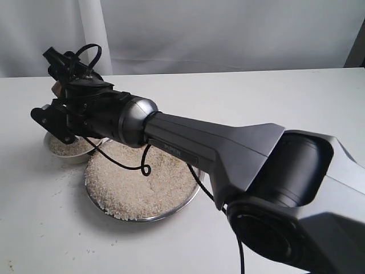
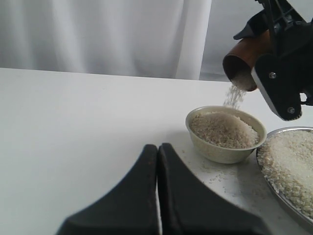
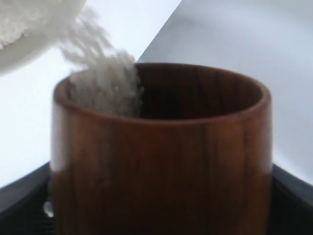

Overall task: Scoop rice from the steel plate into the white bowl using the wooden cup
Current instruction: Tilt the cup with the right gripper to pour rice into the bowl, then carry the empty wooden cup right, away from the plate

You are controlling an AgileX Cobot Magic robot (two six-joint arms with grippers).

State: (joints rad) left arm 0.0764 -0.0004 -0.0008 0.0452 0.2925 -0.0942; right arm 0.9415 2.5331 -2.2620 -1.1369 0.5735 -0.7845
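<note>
My right gripper [image 1: 61, 94] reaches across to the left and is shut on the wooden cup [image 2: 244, 56], which is tilted mouth-down above the white bowl [image 2: 220, 152]. Rice [image 2: 234, 97] streams from the cup into the bowl, which holds a heap of grains. In the right wrist view the cup [image 3: 161, 161] fills the frame, with rice [image 3: 105, 88] sliding over its lip. The steel plate [image 1: 188, 201] lies beside the bowl with a broad layer of rice [image 1: 140, 185]. My left gripper [image 2: 157, 148] is shut on nothing, raised over the table and short of the bowl.
Loose grains are scattered on the white table [image 1: 51, 228] around the bowl and the plate. A black cable [image 1: 145, 168] from the right arm hangs over the plate. A white curtain [image 2: 98, 34] closes off the back.
</note>
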